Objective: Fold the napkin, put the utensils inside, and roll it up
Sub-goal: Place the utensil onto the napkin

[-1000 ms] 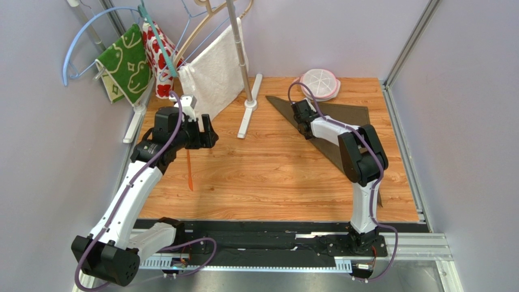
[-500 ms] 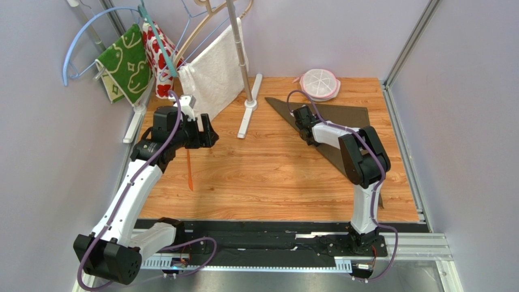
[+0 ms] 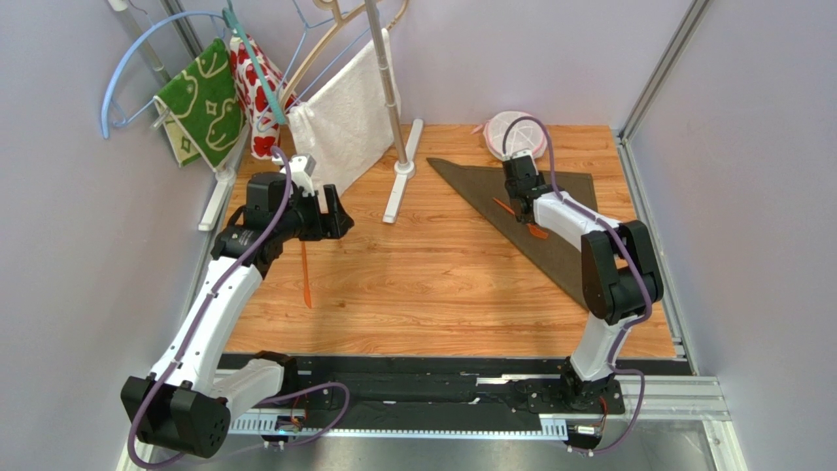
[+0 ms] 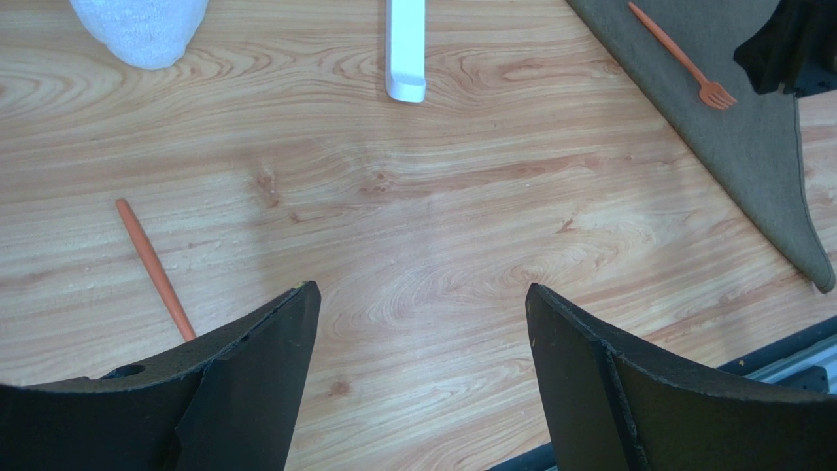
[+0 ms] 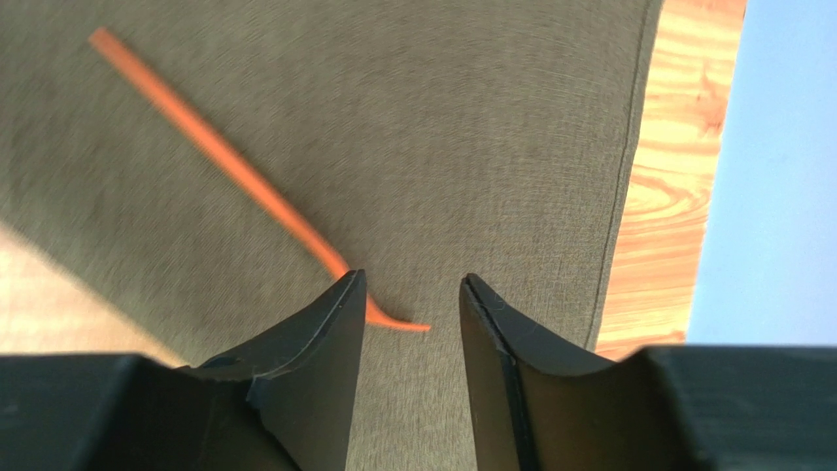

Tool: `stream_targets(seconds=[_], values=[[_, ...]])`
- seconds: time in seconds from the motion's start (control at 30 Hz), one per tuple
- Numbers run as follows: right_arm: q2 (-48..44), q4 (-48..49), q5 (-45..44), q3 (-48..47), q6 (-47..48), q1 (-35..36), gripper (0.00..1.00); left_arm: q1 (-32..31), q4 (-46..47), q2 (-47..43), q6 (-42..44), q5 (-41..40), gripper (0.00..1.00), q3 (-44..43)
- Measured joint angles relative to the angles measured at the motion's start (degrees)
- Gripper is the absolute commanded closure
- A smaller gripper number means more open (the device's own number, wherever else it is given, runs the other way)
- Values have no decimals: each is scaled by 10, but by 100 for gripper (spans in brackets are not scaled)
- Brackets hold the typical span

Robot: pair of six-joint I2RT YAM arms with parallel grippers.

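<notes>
**Overhead and wrist views of the two-arm rig.** The dark brown napkin [image 3: 467,177], folded into a triangle, is lying flat on the far right part of the wooden worktop [image 3: 442,285], with one point reaching toward the near right edge. An orange fork [image 3: 504,206] is resting on the napkin's far portion, partly hidden by the right arm in the overhead view. The right end effector [image 3: 518,191] is hanging over the fork. In the right wrist view its fingers [image 5: 314,343] are standing narrowly apart, released and gripping nothing, with the fork's curved end showing in the gap against the cloth.

The second orange utensil [image 3: 306,273] is lying on bare wood at the left, well apart from the napkin; its type cannot be told. The left end effector [image 3: 329,211] is hovering over this area with fingers spread wide, released and holding nothing. In the left wrist view the utensil's lower end is passing behind one of its fingers [image 4: 246,392].

A white towel [image 3: 344,118] and a green patterned cloth [image 3: 201,98] are hanging at the far left beside a white stand [image 3: 403,182]. A pink-rimmed mesh bag is sitting just beyond the napkin's far edge.
</notes>
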State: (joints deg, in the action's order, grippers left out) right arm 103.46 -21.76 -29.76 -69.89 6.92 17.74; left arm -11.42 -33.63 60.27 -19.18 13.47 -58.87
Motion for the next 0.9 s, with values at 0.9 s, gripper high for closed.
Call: stream_targets(seconds=[0.9], values=[[19,-25,16,43,-117,-18,61,19,10,8,-11,44,15,9]])
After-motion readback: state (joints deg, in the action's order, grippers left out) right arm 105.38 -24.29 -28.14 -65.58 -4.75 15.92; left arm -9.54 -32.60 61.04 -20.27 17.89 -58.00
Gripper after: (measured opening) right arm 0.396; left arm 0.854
